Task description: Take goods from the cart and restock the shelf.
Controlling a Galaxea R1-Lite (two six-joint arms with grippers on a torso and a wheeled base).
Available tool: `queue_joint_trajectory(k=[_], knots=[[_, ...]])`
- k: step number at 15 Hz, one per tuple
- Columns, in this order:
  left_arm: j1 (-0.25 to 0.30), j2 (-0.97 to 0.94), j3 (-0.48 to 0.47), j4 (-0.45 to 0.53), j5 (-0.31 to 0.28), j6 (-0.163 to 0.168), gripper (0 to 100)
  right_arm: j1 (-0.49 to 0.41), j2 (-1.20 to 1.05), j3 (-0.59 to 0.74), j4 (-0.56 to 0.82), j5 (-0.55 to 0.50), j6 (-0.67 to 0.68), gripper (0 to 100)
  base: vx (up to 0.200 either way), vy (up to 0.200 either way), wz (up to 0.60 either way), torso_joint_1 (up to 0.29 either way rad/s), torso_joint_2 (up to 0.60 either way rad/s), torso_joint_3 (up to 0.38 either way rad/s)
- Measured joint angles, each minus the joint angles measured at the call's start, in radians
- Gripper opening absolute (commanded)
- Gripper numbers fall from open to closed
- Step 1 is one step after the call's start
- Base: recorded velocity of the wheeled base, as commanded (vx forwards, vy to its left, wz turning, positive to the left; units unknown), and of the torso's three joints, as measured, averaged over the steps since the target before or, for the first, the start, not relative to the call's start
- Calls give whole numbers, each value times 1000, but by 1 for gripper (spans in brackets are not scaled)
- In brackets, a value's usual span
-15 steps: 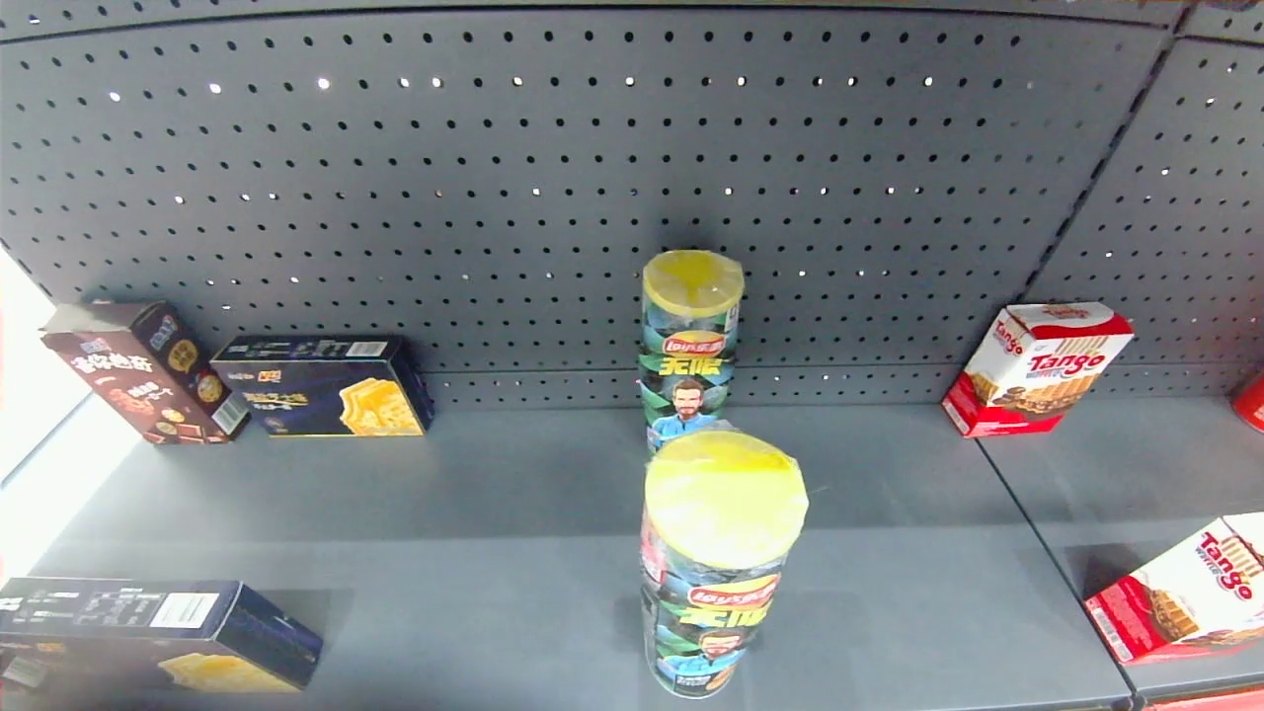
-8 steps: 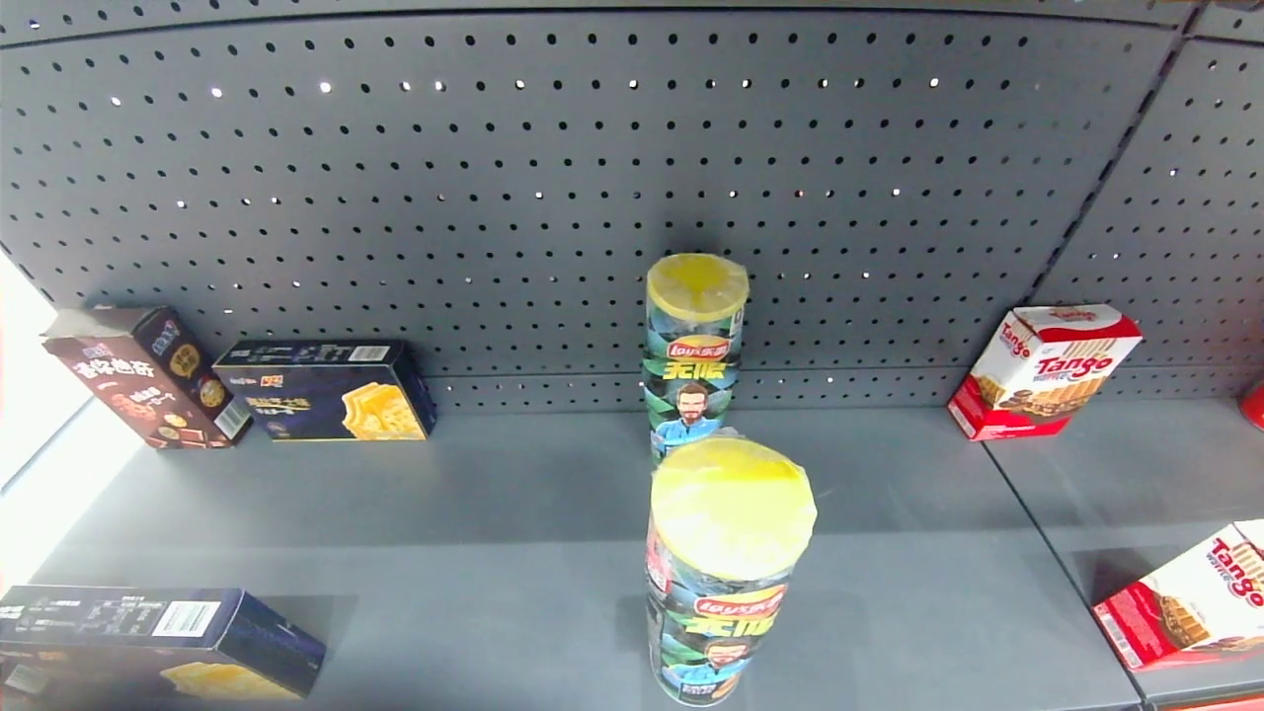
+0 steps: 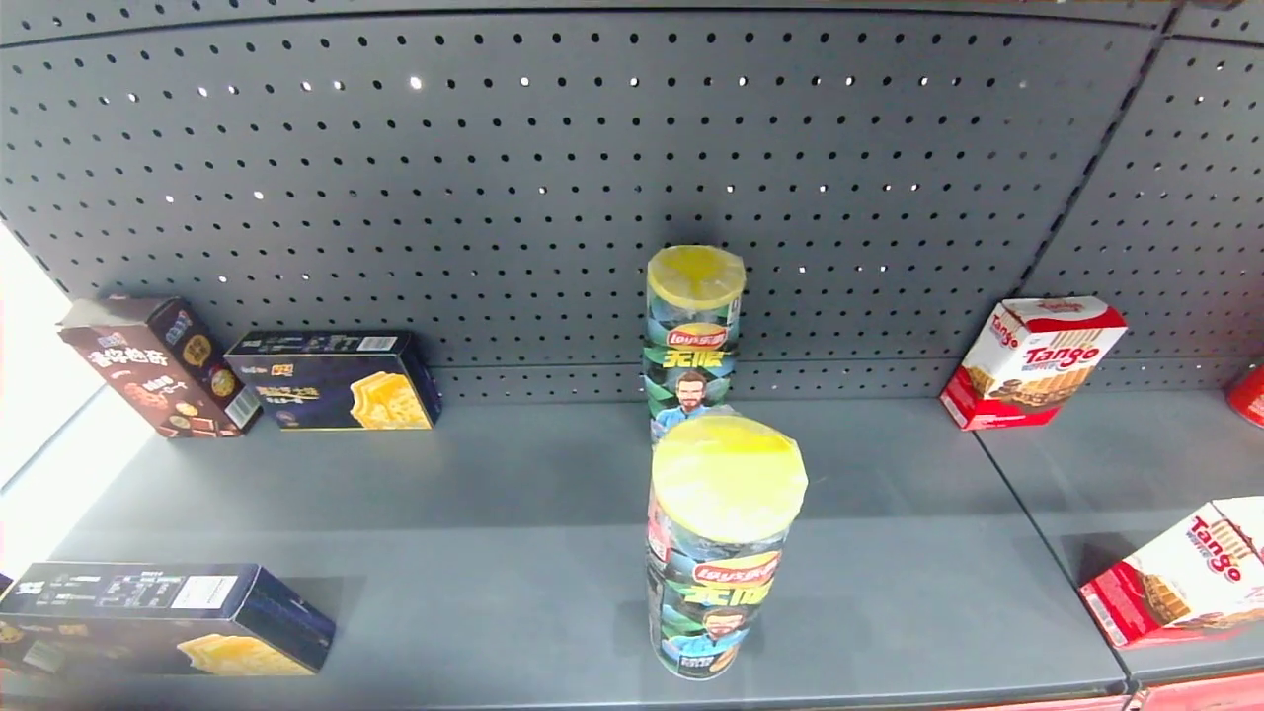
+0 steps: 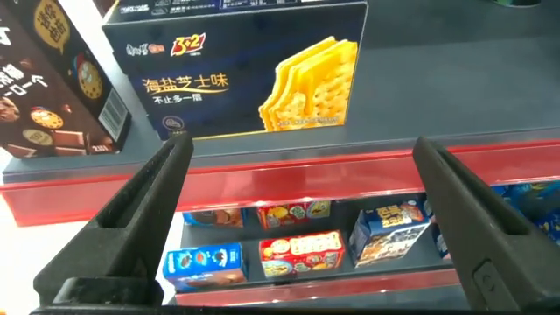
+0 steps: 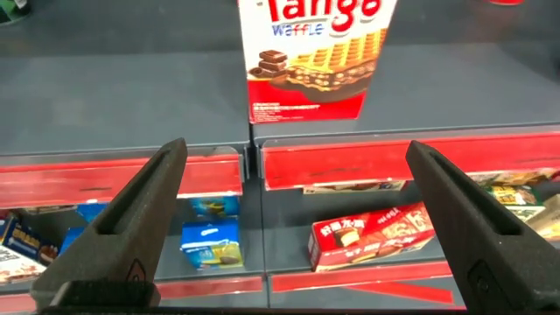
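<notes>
Grippers first: left gripper [image 4: 302,147] is hanging spread wide and gripping nothing; right gripper [image 5: 296,150] is gaping just as wide, likewise carrying nothing. Both are facing the red shelf lip [image 4: 289,179] from the front, with stocked lower shelves [image 4: 289,254] showing beneath it. Beyond the left one a navy cracker box [image 4: 245,74] is standing beside a brown cookie box [image 4: 48,79]. Beyond the right one a wafer box [image 5: 311,57] is standing near the edge.

Head view, working outward. Front chip can [image 3: 726,543] is standing upright at lower centre of the frame. Rear chip can [image 3: 694,336] is standing upright straight behind it, close to the pegboard [image 3: 494,178]. A second cracker box [image 3: 163,617] is lying at lower left. A rear wafer box [image 3: 1037,360] is standing upright at centre right. Wide stretches of the grey shelf [image 3: 474,494] are lying bare between them.

Progress, as a judgement: the can row is already two deep, so at least some restocking is looking done. With both claws empty and so much shelf open, more trips to the cart are probably waiting.

Against the earlier frames: the whole head picture is sliding a little, so the camera is moving. The goods are keeping their places relative to one another.
</notes>
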State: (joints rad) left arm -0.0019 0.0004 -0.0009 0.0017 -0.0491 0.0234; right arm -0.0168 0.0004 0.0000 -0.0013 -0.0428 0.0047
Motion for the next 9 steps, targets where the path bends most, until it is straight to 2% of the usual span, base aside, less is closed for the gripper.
queue_joint_trajectory(k=[7,8,9], knots=[[0,0,-1,0,4,-2,100,0,0,0,0,0,1,100,0,0,0,0,0,0],[0,0,-1,0,6,-2,100,0,0,0,0,0,2,100,-200,0,0,2,7,-2],[1,0,-1,-1,6,-3,100,0,0,0,0,0,3,100,0,0,0,0,0,0]])
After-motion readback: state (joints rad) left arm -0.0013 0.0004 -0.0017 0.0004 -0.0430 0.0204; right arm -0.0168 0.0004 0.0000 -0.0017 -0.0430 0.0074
